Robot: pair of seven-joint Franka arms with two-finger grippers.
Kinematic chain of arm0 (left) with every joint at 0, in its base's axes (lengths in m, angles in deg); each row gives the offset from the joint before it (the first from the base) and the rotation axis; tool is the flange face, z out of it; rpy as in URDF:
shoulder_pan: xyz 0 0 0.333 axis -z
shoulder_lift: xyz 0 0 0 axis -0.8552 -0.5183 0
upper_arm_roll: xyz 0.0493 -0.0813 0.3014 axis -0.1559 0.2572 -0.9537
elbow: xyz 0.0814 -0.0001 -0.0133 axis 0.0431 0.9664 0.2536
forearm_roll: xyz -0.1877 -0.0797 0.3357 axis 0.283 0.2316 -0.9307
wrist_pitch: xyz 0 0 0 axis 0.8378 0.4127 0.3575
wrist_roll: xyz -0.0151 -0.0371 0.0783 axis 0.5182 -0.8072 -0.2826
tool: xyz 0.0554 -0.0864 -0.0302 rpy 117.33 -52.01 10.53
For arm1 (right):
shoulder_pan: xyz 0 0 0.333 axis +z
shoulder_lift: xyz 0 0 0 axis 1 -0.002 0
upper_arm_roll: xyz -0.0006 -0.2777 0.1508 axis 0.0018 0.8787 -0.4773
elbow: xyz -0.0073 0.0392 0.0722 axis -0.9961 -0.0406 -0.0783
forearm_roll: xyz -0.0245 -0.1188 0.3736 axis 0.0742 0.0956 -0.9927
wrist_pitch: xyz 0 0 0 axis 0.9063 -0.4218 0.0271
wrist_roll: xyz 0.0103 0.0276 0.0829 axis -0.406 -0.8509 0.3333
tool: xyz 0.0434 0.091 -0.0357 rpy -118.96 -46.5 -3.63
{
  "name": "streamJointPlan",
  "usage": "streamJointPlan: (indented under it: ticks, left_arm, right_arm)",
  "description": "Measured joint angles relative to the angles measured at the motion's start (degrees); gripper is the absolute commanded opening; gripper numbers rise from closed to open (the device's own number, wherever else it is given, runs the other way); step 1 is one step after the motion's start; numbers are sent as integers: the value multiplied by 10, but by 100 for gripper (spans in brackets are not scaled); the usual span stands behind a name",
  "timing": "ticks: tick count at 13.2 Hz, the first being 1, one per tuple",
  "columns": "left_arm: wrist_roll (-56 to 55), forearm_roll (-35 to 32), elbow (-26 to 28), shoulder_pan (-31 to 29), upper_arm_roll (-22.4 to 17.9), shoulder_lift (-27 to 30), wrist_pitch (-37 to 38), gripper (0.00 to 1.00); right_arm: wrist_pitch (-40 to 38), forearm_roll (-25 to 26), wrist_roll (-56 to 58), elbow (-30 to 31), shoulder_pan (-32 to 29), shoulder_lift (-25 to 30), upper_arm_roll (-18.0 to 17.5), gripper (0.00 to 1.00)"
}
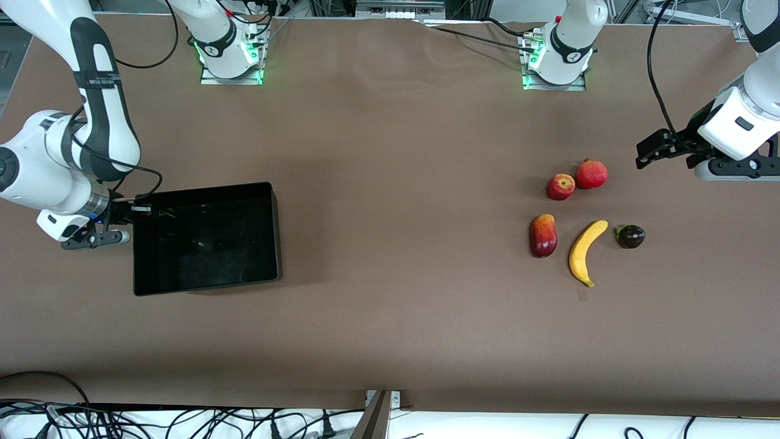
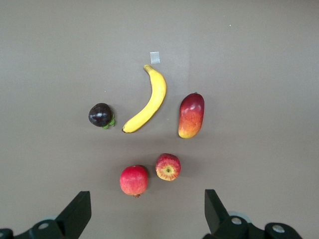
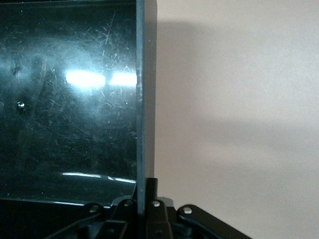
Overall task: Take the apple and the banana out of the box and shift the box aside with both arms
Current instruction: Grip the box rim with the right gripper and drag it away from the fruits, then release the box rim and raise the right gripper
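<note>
the table (image 1: 390, 341) is a wide brown sheet with bare cloth all around the box (image 1: 207, 241), which sits at the right arm's end, black, glossy and with nothing in it. both fruits are already out, so by my reading the step in hand is shifting the box aside. the right gripper (image 1: 135, 208) has its jaws pressed together on the box's end wall, pinching the thin rim (the right wrist view shows that wall (image 3: 144, 99) running straight up from between the fingers). only 1 arm is on the box; the task asks for 2, and the left arm is well apart at its own end, so the next move likely calls either for a slide by the right arm alone or for the left arm to cross most of the table first.

the left gripper (image 1: 670, 152) hangs over bare table near the fruit cluster, jaws spread wide, waiting. the banana (image 1: 586, 252) lies between the mango (image 1: 543, 235) and a dark round fruit (image 1: 631, 236). the apple (image 1: 560, 186) is farther from the camera, touching or just beside the pomegranate (image 1: 592, 174).

the box has little table left toward the right arm's end; there is far more toward the middle and toward the camera.
</note>
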State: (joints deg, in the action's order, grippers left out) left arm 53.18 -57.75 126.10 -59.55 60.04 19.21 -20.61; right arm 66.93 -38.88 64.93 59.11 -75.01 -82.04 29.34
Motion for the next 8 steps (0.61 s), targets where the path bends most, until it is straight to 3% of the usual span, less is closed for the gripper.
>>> streamJointPlan:
  ticks: [6, 7, 8]
  left_arm:
    - [0, 0, 0, 0, 0, 0, 1, 100]
    - [0, 0, 0, 0, 0, 0, 1, 100]
    - [0, 0, 0, 0, 0, 0, 1, 100]
  right_arm:
    - [71, -20, 0, 61, -14, 0, 0, 0]
    - [74, -21, 0, 65, -14, 0, 0, 13]
    - [75, -22, 0, 66, -14, 0, 0, 49]
